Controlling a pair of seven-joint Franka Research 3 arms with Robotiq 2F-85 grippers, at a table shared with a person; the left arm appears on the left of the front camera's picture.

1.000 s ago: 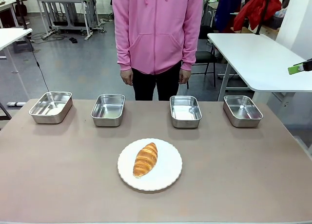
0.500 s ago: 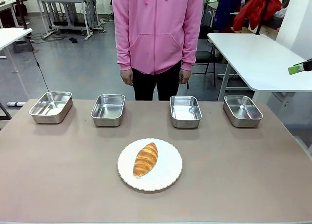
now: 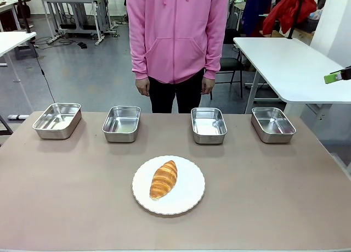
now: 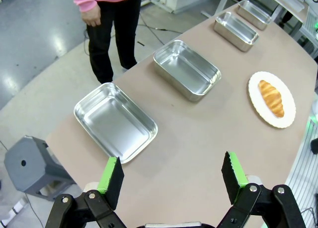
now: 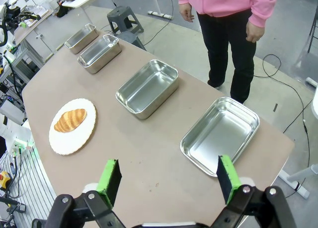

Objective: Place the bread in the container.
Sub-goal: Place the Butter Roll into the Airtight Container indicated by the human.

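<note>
The golden-brown bread [image 3: 164, 178] lies on a round white plate [image 3: 190, 182] at the table's front middle. Several alike steel containers stand in a row behind it, all bare inside: far left [image 3: 57, 120], inner left [image 3: 122, 123], inner right [image 3: 208, 124], far right [image 3: 272, 124]. My left gripper [image 4: 172, 176] hangs open above the table's left end, short of the nearest container [image 4: 115, 121], with the bread [image 4: 271, 97] far off. My right gripper [image 5: 169, 181] is open high over the right end, near a container [image 5: 220, 133]; one of its green pads [image 3: 333, 77] pokes in at the picture's right edge.
A person in a pink hoodie [image 3: 176, 38] stands at the far side behind the middle containers, hands down at the sides. A white side table [image 3: 290, 65] stands beyond the right corner. A grey stool [image 4: 30, 166] sits off the left end.
</note>
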